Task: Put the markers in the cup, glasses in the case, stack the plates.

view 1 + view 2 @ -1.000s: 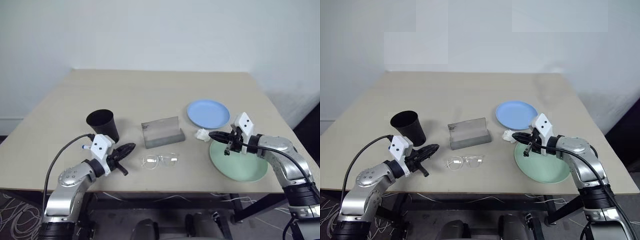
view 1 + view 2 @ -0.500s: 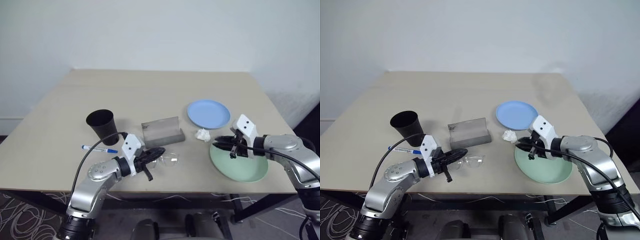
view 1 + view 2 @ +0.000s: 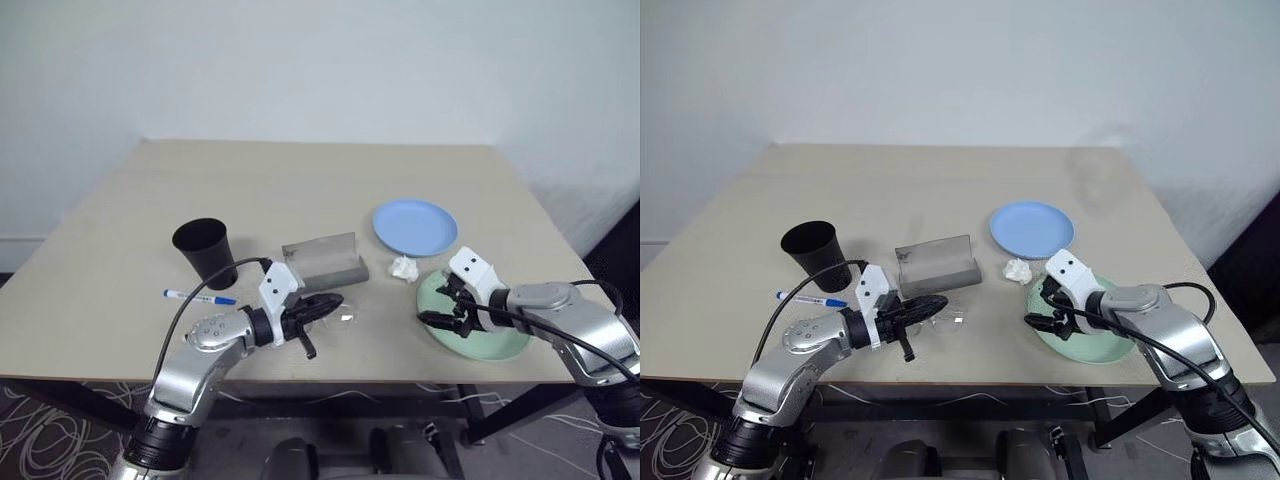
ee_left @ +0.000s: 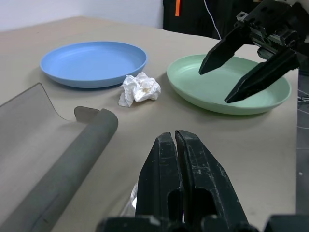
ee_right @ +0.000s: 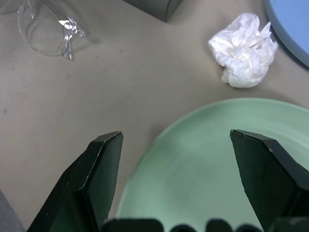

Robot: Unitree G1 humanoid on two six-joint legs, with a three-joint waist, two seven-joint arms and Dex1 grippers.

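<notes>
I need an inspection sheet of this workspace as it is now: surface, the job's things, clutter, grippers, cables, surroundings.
Surface: beige table, bare at the back.
Job's things: black cup upright; blue-capped marker lying beside it; grey case open; glasses flat in front of the case; blue plate and green plate apart, not stacked.
Clutter: white tissue wad between the plates.
Grippers: left gripper shut, over the glasses; right gripper open, over the green plate's left edge.
Cables: black cables along both arms; a tangle on the floor.
Surroundings: plain white wall.
</notes>
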